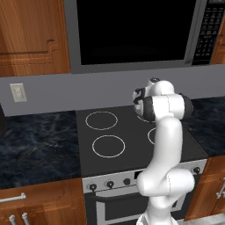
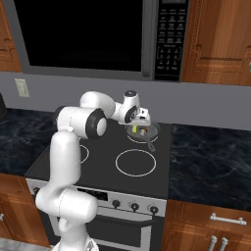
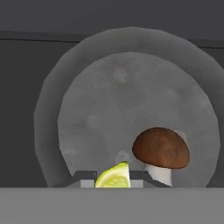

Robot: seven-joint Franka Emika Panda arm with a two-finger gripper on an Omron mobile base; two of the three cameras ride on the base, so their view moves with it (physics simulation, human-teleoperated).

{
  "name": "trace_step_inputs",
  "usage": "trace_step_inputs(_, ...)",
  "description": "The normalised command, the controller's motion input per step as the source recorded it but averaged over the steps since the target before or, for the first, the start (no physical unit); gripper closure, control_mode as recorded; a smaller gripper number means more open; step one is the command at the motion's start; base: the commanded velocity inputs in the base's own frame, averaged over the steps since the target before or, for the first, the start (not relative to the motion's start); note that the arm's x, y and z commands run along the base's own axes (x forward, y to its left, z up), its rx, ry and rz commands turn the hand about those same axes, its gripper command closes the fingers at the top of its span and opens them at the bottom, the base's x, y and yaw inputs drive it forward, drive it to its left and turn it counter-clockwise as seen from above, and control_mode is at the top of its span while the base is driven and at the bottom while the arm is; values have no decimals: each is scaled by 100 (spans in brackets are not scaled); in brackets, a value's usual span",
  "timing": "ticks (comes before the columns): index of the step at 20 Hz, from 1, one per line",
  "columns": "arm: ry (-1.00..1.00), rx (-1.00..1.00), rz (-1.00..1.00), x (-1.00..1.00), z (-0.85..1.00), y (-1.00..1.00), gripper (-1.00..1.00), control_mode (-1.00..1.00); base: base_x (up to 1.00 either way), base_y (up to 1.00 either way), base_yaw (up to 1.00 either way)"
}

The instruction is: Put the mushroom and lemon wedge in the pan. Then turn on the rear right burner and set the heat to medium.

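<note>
- Lemon wedge (image 3: 114, 176) sits nearest the hand camera, pinched between the two tips of the tool (image 3: 113, 178); the tool is clenched on it, a narrow grip suited to so small a piece.
- Held this way, the wedge hangs over the near part of the pan (image 3: 109, 100), so it looks ready to be dropped inside.
- Just beside the wedge, the mushroom (image 3: 161, 151) lies on its side on the pan floor; that half of the loading looks done.
- Open pan floor spreads beyond and to the far side of the mushroom, so the wedge has room to land without striking it.
- From the right base view, the pan (image 2: 152, 130) rests on the rear right burner, its dark handle (image 2: 150, 143) pointing toward the front burner ring (image 2: 136, 162).
- Knobs (image 2: 135, 206) line the stove's front edge, well apart from the tool (image 2: 136, 128); a long reach down and back seems needed for the heat step.
- Dark table (image 2: 211, 162) lies to the right of the stove.
</note>
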Motion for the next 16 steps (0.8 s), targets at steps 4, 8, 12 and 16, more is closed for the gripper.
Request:
trace_step_inputs(4, 0, 0, 0, 20, -9, 0, 100, -100, 0, 0, 0)
trace_step_inputs(8, 0, 0, 0, 6, -22, 0, 100, -100, 0, 0, 0)
trace_step_inputs(12, 0, 0, 0, 0, -26, 0, 100, -100, 0, 0, 0)
trace_step_inputs(16, 0, 0, 0, 0, -4, 0, 100, -100, 0, 0, 0)
